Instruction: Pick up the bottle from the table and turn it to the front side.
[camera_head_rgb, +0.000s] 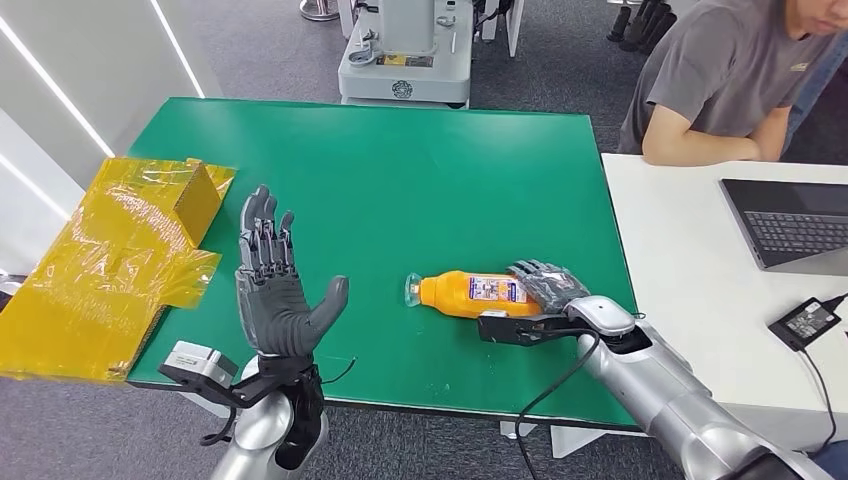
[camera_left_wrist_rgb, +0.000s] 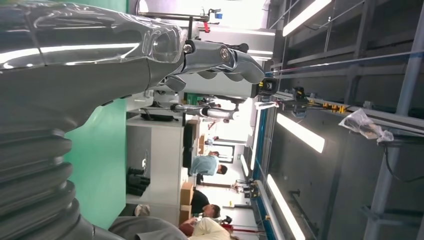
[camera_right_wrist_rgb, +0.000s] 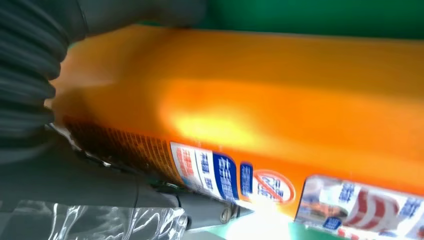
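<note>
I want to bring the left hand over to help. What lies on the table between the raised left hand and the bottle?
Nothing: in the head view only bare green table separates the left hand from the bottle.

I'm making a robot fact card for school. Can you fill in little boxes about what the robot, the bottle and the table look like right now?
Bottle: orange bottle lying on its side, cap end pointing toward the robot's left
Right hand: right hand wrapped around the bottle's bottom end
Left hand: left hand raised, fingers spread, holding nothing
Table: green table
Beside it: yellow wrapped box at the left edge
Nearby: person at a white desk with a laptop
Task stage: bottle looks still on the table, not yet lifted
</note>
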